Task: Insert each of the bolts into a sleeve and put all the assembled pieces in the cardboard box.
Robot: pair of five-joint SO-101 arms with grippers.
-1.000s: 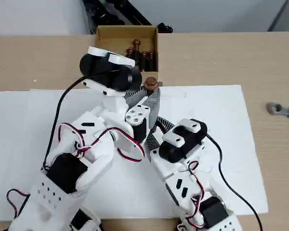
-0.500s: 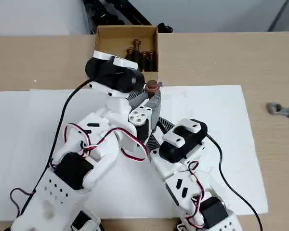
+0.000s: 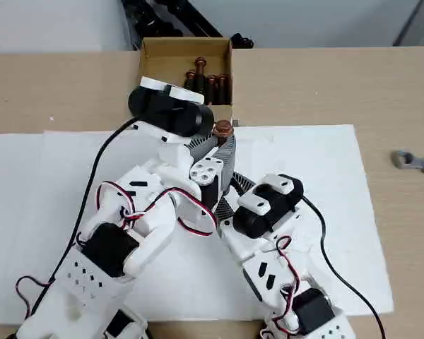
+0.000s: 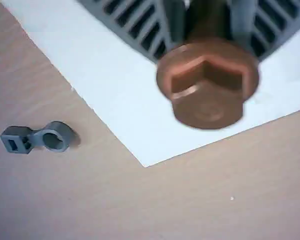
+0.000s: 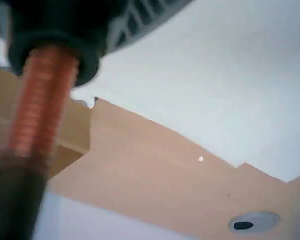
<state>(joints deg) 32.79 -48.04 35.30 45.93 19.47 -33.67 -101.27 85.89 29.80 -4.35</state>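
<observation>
A copper bolt (image 3: 222,128) hangs just in front of the cardboard box (image 3: 152,53), over the white sheet's far edge. In the left wrist view its hexagonal head (image 4: 207,85) sticks out between grey ribbed fingers (image 4: 130,20); my left gripper (image 4: 205,17) is shut on it. In the right wrist view a black sleeve (image 5: 55,35) sits in my right gripper (image 5: 65,20), which is shut on it, and a copper threaded shaft (image 5: 40,100) runs out of the sleeve. In the high view the left arm covers the right gripper's tips. Several assembled pieces (image 3: 208,79) lie in the box.
A white paper sheet (image 3: 325,183) covers the table's middle. A small grey link piece (image 3: 413,161) lies on bare wood at the right, also seen as the grey link (image 4: 37,140). Dark clutter (image 3: 162,18) sits behind the box.
The left arm has shifted slightly right and away from the box, with the bolt head staying near the box's front edge. The right arm has barely moved.
</observation>
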